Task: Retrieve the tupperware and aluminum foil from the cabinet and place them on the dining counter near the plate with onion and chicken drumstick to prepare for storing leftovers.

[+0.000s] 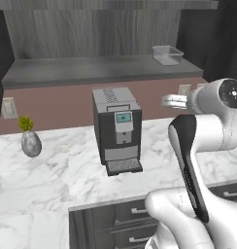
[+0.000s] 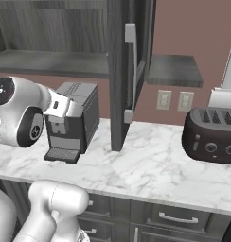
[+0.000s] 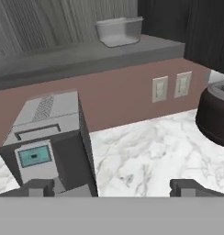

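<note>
Gripper (image 3: 112, 187) spread wide and empty — aimed up toward the tupperware (image 3: 119, 30) on the cabinet (image 1: 101, 68) shelf, above the coffee machine (image 1: 116, 130)

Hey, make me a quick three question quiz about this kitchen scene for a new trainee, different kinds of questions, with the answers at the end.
1. True or false: the tupperware sits on the open cabinet's shelf.
2. Multiple choice: what stands on the marble counter directly below that shelf? A) a blender B) a coffee machine C) a kettle
3. Fill in: the gripper has its jaws ____ and holds nothing.

Key
1. True; it rests at the shelf's right end.
2. B; a small potted plant stands to its left, a dark toaster off to the right.
3. Open; the two fingertips stand wide apart in the hand view.
</note>
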{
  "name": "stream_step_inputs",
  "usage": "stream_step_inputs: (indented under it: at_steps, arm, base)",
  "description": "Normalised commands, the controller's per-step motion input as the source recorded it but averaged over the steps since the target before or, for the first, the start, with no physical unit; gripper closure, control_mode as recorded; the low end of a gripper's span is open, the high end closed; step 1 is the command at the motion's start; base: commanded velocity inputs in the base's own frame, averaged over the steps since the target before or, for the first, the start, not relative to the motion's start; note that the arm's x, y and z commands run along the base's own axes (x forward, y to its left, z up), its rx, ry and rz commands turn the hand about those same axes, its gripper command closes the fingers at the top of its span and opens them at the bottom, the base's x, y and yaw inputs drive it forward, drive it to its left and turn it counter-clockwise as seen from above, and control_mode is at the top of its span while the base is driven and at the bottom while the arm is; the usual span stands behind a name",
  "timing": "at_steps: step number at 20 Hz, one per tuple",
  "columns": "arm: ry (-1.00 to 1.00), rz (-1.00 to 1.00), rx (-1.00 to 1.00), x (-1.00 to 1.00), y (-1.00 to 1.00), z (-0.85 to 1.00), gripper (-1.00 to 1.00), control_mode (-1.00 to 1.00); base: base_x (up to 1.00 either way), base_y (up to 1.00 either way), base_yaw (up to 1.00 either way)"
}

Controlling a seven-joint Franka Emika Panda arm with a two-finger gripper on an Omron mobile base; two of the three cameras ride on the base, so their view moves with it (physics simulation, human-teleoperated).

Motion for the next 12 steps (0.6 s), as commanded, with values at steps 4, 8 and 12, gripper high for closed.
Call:
stream_step_inputs:
  at_steps: [4,8,12]
  arm:
    - [-0.19,0.01,-0.12,0.11,-0.08,0.47,-1.0,-1.0]
    - [-0.18,0.02,-0.09,0.18,-0.09,0.44,-1.0,-1.0]
    - [-0.12,0.04,-0.03,0.3,-0.17,0.42,-1.0,-1.0]
  base:
    - [0.0,0.0,0.0]
    - [0.0,0.0,0.0]
    - [0.0,0.0,0.0]
